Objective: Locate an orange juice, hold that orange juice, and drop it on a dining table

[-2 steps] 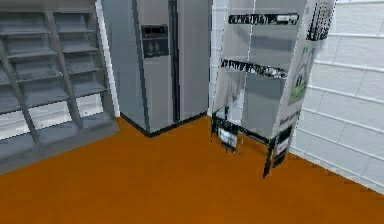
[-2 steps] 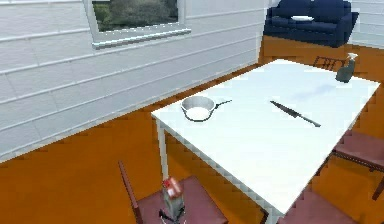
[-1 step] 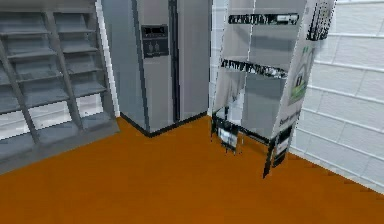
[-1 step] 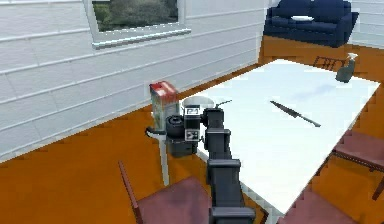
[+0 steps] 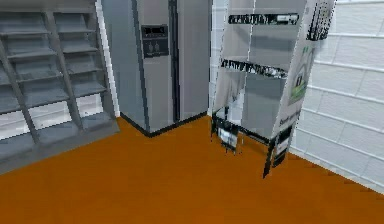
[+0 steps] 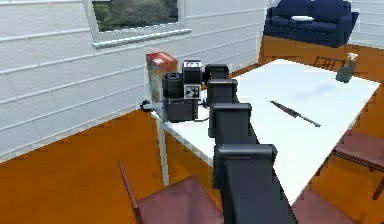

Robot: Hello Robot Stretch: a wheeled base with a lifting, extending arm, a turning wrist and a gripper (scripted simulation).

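Orange juice carton (image 6: 160, 68) at the tool (image 6: 158, 100), near the white table (image 6: 330, 95) corner; cannot tell if held.

Reaches out with the arm (image 6: 238, 150) from the arm side view's bottom edge, just right of the middle, running up toward 11 o'clock as a dark square bar built of stepped segments that shrink toward the far end. Carries at that end two small white squares (image 6: 188, 80) with black marks, one above the other, and at 9 o'clock from them the claw (image 6: 158, 101), dark-bodied and pointing on toward 9 o'clock. Cannot tell whether anything is held at that far end.
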